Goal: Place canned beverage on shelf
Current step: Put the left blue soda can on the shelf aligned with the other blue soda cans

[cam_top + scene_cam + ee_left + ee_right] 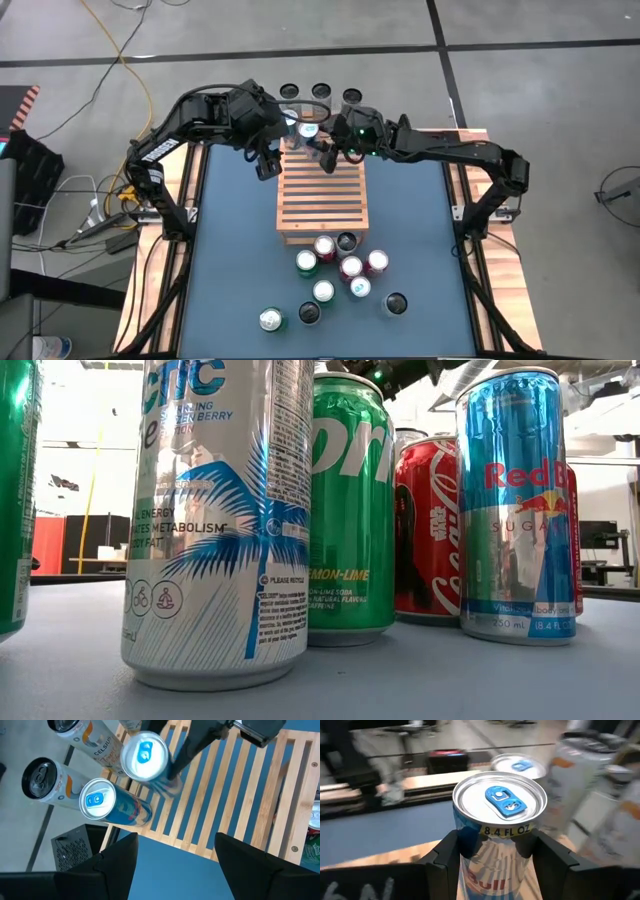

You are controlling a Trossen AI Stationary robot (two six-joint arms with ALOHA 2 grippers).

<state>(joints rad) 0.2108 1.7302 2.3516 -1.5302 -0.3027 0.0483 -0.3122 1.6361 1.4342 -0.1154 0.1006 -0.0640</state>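
Note:
The shelf (322,200), a slatted wooden rack, lies in the middle of the table. A blue Red Bull can (100,802) stands upright on its far left corner. Beside it is a second blue can (495,805), upright over the far slats, with my right gripper (495,852) shut on it; in the high view that gripper (320,148) reaches in from the right. I cannot tell whether this can's base touches the slats. My left gripper (175,857) hangs open above the shelf's left edge (266,162) and touches nothing. My right gripper pinches the can's side wall just under the top rim (465,837) between its two fingers, one on each side. The fingers (547,855) come nearly level from the table's right. The can stands upright in the hold, tab end up.
Three dark-topped cans (321,93) stand in a row on the shelf, along its far edge; two of them are Celsius cans (45,780). Several more cans (340,270) cluster near the shelf's front, among them a green Sprite (350,510) and a red Coca-Cola (425,530).

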